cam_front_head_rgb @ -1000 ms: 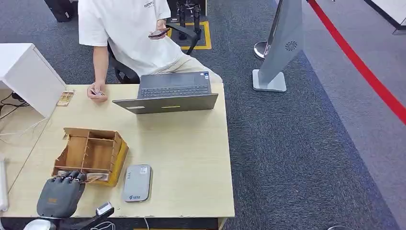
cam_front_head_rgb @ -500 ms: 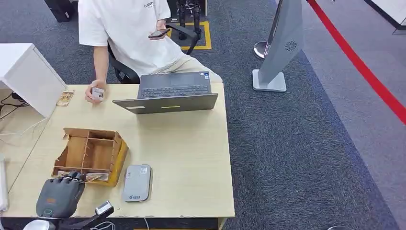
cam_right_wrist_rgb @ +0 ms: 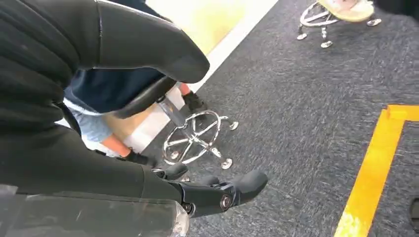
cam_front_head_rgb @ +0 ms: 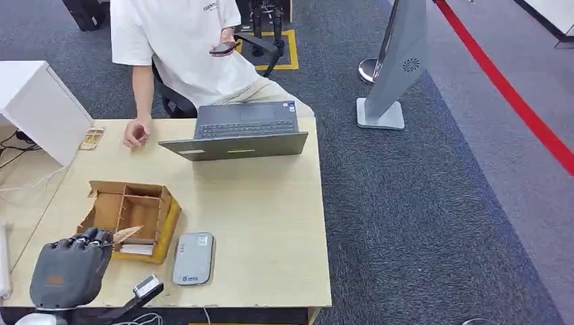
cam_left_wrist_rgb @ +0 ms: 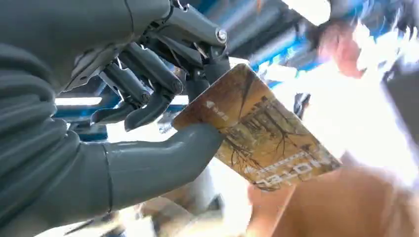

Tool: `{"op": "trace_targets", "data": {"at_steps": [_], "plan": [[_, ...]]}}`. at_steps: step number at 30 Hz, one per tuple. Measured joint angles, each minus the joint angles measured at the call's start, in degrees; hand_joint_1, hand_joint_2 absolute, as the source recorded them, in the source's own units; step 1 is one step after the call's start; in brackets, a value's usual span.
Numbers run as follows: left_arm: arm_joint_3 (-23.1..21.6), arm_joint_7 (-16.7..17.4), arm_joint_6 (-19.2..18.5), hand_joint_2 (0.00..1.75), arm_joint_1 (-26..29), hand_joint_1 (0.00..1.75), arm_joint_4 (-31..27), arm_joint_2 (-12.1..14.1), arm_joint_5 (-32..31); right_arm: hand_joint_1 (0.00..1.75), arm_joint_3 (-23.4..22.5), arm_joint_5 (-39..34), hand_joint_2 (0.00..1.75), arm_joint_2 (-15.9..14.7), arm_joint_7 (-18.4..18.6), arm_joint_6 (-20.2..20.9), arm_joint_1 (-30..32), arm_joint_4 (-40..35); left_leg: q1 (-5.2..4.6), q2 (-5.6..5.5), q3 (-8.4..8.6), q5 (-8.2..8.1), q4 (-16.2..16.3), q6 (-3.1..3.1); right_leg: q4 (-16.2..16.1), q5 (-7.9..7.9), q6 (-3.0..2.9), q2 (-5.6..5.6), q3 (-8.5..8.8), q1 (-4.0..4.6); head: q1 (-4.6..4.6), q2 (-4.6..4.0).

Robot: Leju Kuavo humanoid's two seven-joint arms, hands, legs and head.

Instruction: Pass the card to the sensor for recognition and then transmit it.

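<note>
Lower left of frame: wooden organiser on table, sensor just to its right. Left hand w/ card at organiser's near edge. Laptop upper centre; person behind it.

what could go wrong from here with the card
The left hand pinches the card only near one edge between thumb and fingers, so it could slip or twist on the way to the sensor. The card is close to the wooden organizer and could catch its front wall while swinging across.
</note>
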Motion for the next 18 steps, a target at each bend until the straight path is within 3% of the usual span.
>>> {"op": "trace_targets", "data": {"at_steps": [8, 18], "plan": [[-8.14, 1.77, 1.73, 1.75, 1.55, 1.75, -12.21, 4.59, 0.92, 0.00, -0.68, -1.42, 1.75, 0.70, -0.13, 0.02, 0.11, 0.00, 0.01, -0.02, 0.02, 0.00, 0.00, 0.00, 0.01, -0.01, -0.01, -0.02, 0.02, 0.00, -0.04, 0.00], [-10.37, 1.80, 1.92, 1.75, 2.03, 1.75, -15.57, 6.19, 1.07, 0.00, -0.68, -1.42, 1.75, 0.81, -0.15, 0.02, 0.11, 0.00, 0.01, -0.02, 0.02, 0.00, 0.00, 0.00, 0.01, 0.00, -0.01, -0.02, 0.02, 0.00, -0.02, 0.00]]}}
